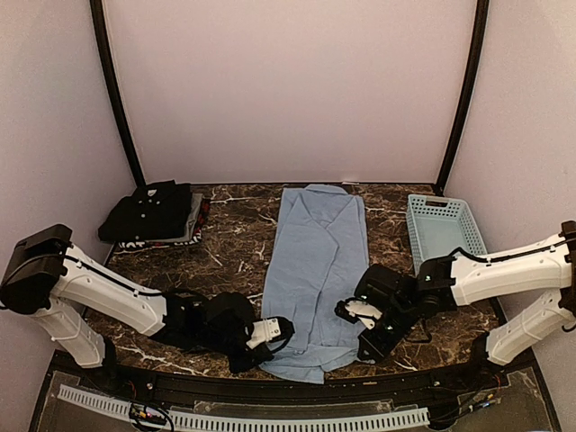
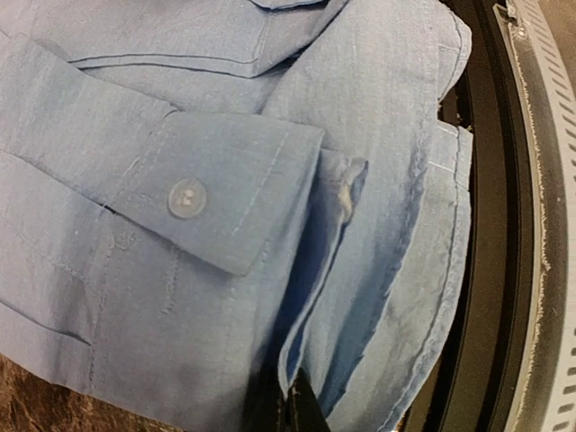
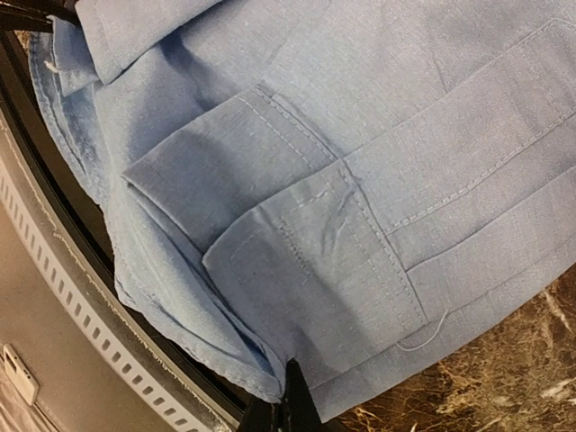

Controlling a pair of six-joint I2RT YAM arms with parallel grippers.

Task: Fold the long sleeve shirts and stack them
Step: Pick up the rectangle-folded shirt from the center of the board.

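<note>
L gripper (image 1: 270, 331) and R gripper (image 1: 355, 312) are both clamped shut on the near side edges of the blue shirt (image 1: 315, 261). Shirt lies lengthwise mid-table, sleeves folded in, hem at the rail (image 1: 180, 378).

Risks: pinch looks thin and prob. catches top layers only, so cuff (image 2: 207, 193) could slip out on lift. Uneven pull skews the fold. Hem may snag the rail.

Black shirt (image 1: 148, 211) is folded, far left. Basket (image 1: 411, 229), far right: nothing seen inside.

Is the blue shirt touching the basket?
Apart. The top view shows a strip of bare table between the blue shirt and the basket.
</note>
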